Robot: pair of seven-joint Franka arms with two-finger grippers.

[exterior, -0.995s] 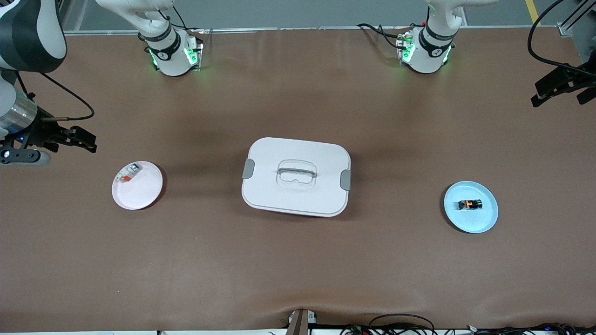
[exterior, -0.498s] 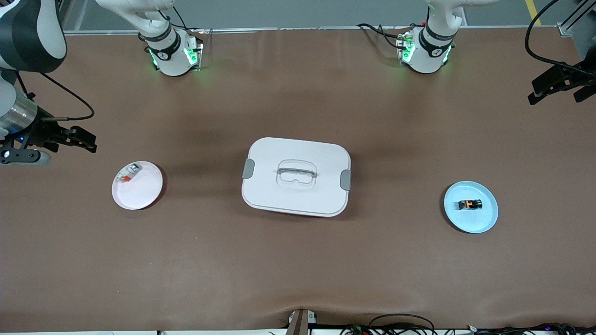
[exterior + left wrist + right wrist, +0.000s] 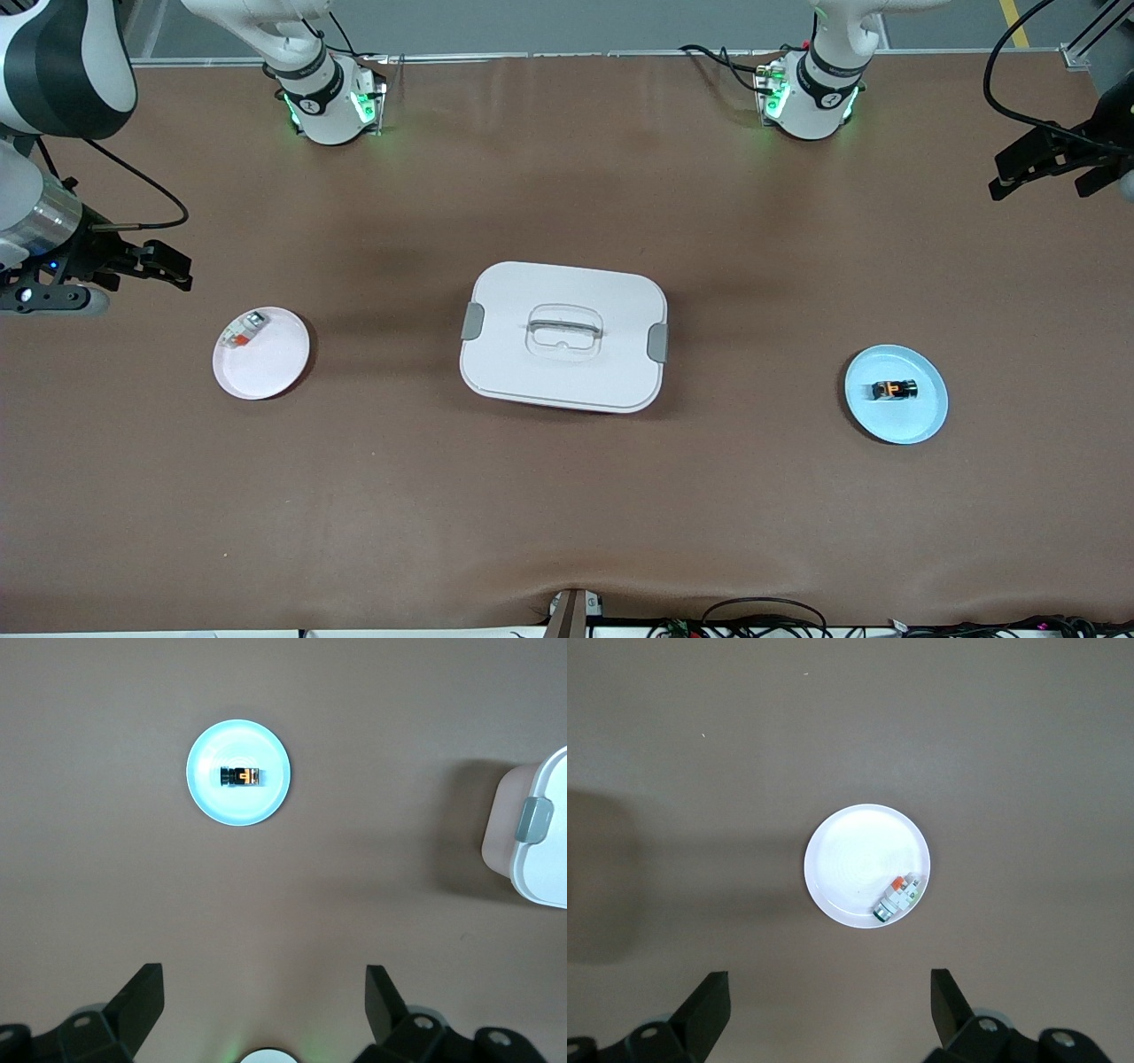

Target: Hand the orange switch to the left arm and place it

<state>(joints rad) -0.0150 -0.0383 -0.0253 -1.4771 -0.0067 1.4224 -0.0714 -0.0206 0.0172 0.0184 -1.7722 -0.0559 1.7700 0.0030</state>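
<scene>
Since a second ago the left gripper (image 3: 1032, 166), jaws wide and empty, has been shifted inward above the tabletop (image 3: 567, 496), the orange switch (image 3: 893, 389) being left ungrasped.

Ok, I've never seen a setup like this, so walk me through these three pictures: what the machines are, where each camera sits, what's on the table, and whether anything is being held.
These are two white robot arms bolted to a brown table. The wide picture looks down from a high camera facing them. The other two come from cameras on each arm's wrist, looking down past its own black fingers.

The box, white and lidded, sits mid-table. Toward the left arm's end, a blue plate carries a small black-and-orange piece. Toward the right arm's end, a white plate carries the orange switch, a small white piece with a red-orange mark.

Nothing is held. The left gripper hangs open above the table near the blue plate, and the right gripper hangs open near the white plate.
</scene>
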